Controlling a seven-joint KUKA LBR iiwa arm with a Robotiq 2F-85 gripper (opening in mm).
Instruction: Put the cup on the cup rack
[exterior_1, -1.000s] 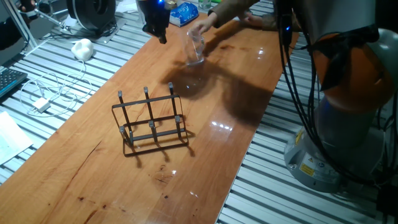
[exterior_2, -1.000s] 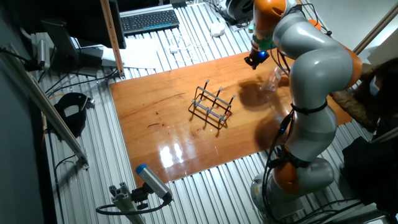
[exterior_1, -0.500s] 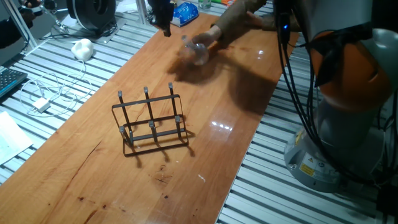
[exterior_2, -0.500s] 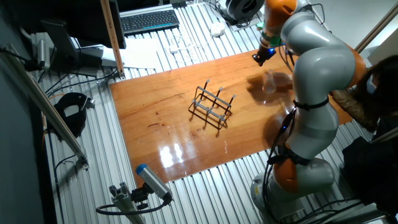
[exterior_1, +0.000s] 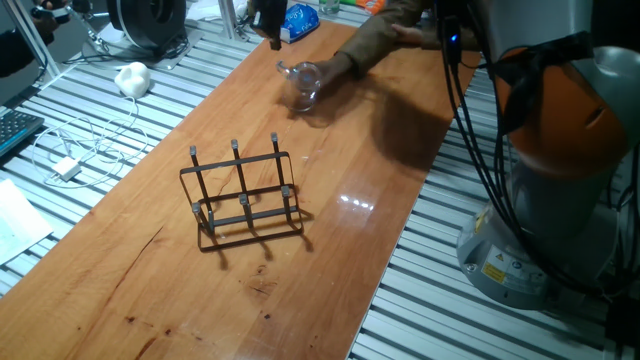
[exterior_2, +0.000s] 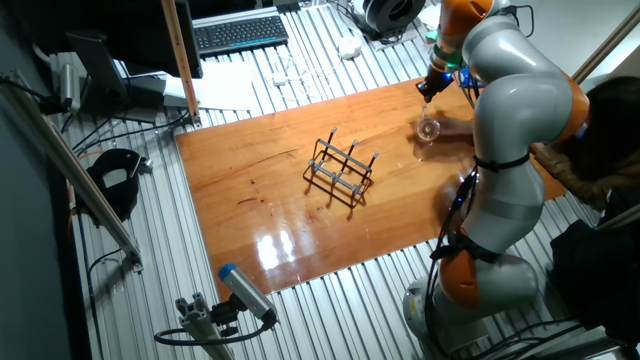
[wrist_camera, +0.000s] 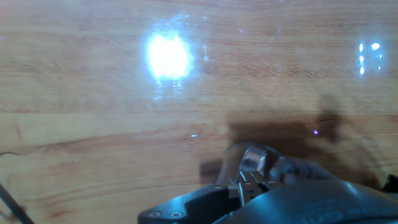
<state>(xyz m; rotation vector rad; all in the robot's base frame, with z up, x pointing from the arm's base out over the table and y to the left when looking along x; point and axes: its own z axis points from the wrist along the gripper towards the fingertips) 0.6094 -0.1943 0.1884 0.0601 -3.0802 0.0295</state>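
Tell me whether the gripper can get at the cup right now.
Probably not yet. A person's hand is on the cup, which looks tipped on the table. The gripper hangs above and beside it, with nothing else between them.

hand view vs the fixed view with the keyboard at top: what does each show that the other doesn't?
Only the hand view: a close, blurred look at the wooden table with bright glare spots and the gripper's own body at the bottom edge; no rack.

Only the fixed view: the dark metal wire cup rack mid-table, the small clear cylindrical cup with a person's hand at it, the gripper above the table's far edge.

Both: the wooden tabletop.
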